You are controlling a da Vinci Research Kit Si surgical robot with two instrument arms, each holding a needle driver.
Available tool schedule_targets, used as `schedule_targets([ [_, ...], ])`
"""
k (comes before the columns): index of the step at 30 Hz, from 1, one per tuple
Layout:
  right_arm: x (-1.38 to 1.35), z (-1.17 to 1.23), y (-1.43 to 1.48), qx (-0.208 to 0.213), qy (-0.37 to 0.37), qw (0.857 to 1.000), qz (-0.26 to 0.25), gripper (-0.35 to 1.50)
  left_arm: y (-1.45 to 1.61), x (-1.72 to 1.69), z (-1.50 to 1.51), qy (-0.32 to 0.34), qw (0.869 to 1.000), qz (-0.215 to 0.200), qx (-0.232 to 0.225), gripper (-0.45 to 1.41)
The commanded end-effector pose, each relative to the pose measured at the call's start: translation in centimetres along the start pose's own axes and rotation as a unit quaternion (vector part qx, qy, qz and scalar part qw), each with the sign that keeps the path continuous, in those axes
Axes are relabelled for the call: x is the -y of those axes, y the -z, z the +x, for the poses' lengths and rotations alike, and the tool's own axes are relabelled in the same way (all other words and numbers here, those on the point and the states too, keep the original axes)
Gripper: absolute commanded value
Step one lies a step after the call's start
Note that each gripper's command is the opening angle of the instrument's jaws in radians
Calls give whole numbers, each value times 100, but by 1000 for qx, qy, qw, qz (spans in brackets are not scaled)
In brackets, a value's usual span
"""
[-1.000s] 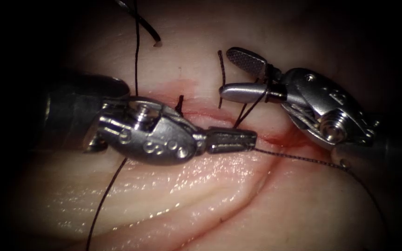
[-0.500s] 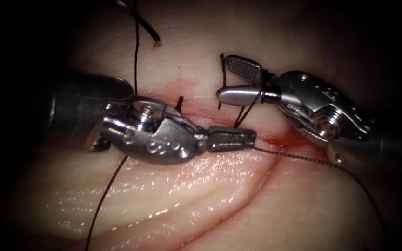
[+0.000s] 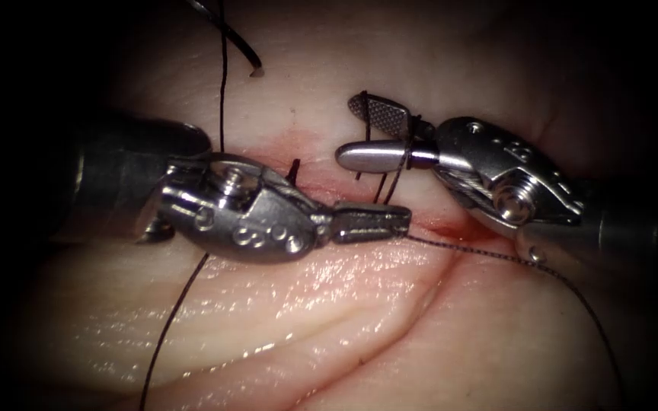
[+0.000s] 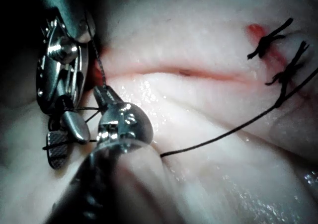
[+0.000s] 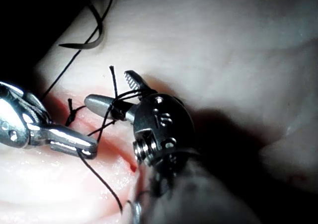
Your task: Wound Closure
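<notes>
Endoscope view, item by item. Left hand (image 3: 371, 221): enters from the picture's left, lies nearly level along the cut (image 3: 321, 181), jaws pressed together on the thread (image 3: 489, 253) at their tip; from there the strand runs right and downward across the tissue (image 3: 306, 304). Right hand (image 3: 371, 135): enters from the right, jaws spread, one ridged jaw above and one smooth jaw below, pinching nothing; thread is looped around it behind the jaws, seen also in the right wrist view, and two strands drop from that loop toward the left hand's tip. Key relation: the right hand sits just above and beside the left hand's tip, pointing left, its long axis roughly level and opposed to the left hand's; since a second ago it has slid leftward. A short cut end of thread (image 3: 362, 137) stands upright just at the spread jaws' tips, nearer the right hand. Needle (image 3: 230, 34): a dark curve lying loose at the far upper left, well apart from both hands, held by neither; whether its point enters the tissue cannot be told. Knotted stitch (image 3: 294, 169): on the cut behind the left hand. Red fluid (image 3: 451, 227): along the cut to the right.
</notes>
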Motion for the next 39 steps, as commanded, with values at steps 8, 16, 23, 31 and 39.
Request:
schedule_targets([
  [8, 9, 12, -12, -16, 1, 1000, 5, 51, -7, 0, -2, -1, 1000, -1, 1, -45],
  [16, 12, 3, -7, -4, 13, 1000, 7, -35, -4, -2, 0, 0, 1000, -1, 1, -45],
  [23, 28, -1, 3, 0, 38, 999, 22, -35, 19, 7, 1, 3, 1000, -3, 1, -45],
  [31, 62, -6, 12, -18, 80, 996, 44, -35, 47, 25, -5, 21, 1000, 8, 13, -45],
  [39, 77, -4, 22, -46, 129, 990, 47, -35, 61, 28, -10, 30, 999, 11, 20, -45],
])
